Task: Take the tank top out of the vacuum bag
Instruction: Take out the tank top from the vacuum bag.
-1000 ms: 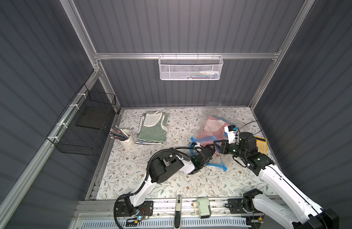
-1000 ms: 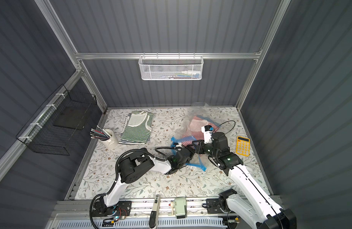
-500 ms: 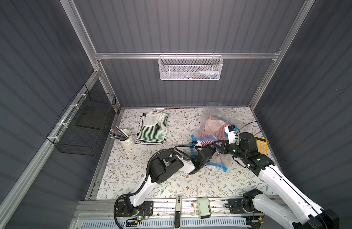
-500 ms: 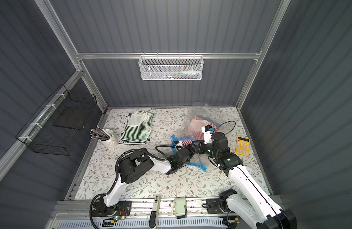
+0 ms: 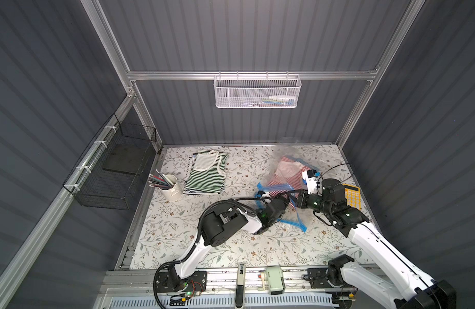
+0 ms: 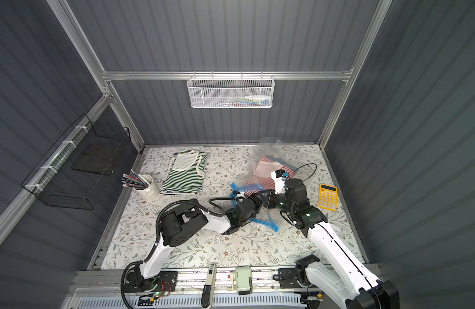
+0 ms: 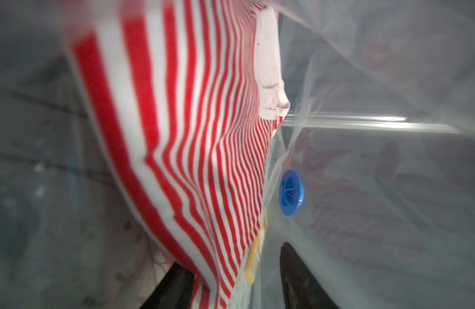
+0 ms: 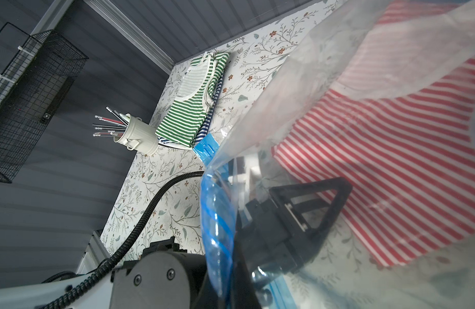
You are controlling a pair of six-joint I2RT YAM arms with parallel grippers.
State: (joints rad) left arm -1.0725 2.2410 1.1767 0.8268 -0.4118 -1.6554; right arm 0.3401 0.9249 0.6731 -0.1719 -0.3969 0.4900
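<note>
The vacuum bag (image 5: 280, 157) is clear crinkly plastic lying at the right of the table, with its blue zip strip (image 8: 217, 214) at the mouth. A red-and-white striped tank top (image 5: 287, 171) (image 6: 263, 171) lies inside it. My left gripper (image 7: 236, 283) reaches in through the mouth. Its jaws stand apart, with the tank top's (image 7: 190, 133) lower edge hanging between them and the blue valve cap (image 7: 291, 192) just ahead. My right gripper (image 8: 229, 291) is shut on the bag's blue mouth edge and holds it up. In both top views the grippers meet at the mouth (image 5: 292, 198).
A folded pile of green-striped tops (image 5: 205, 174) lies at the back left beside a cup of pencils (image 5: 172, 188). A yellow calculator (image 5: 351, 196) sits right of the right wrist. A black wire basket (image 5: 113, 166) hangs on the left wall, a white mesh basket (image 5: 257, 91) on the back wall.
</note>
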